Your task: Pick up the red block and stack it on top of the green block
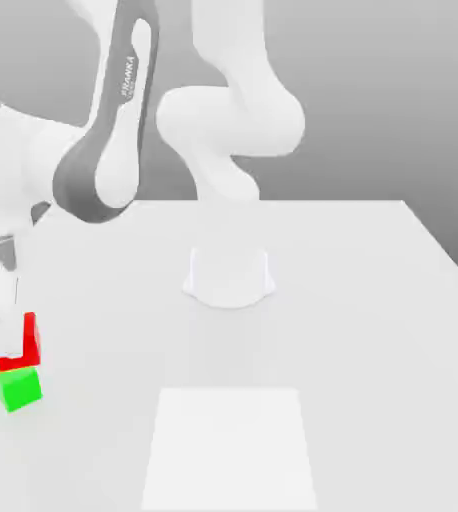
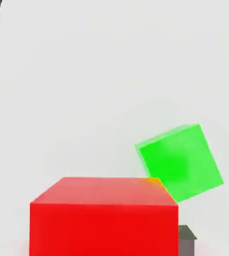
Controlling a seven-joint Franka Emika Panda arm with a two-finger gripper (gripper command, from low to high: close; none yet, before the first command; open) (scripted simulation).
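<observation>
In the exterior view the red block point(image 1: 31, 340) hangs at the far left of the table, its lower corner right at the top of the green block point(image 1: 17, 388). My gripper point(image 1: 11, 335) comes down from above and is shut on the red block, a white finger hiding part of its face. In the hand view the red block point(image 2: 104, 217) sits close between my fingers, and one dark fingertip point(image 2: 186, 239) shows against its side. The green block point(image 2: 180, 162) lies on the table beyond it, turned at an angle, offset to one side and partly covered by the red block's corner.
The white table point(image 1: 373, 300) extends widely to the exterior view's right. The arm's round base point(image 1: 229, 275) stands at the table's middle, with the arm links arching over to the left. A paler square patch point(image 1: 231, 445) marks the front of the table.
</observation>
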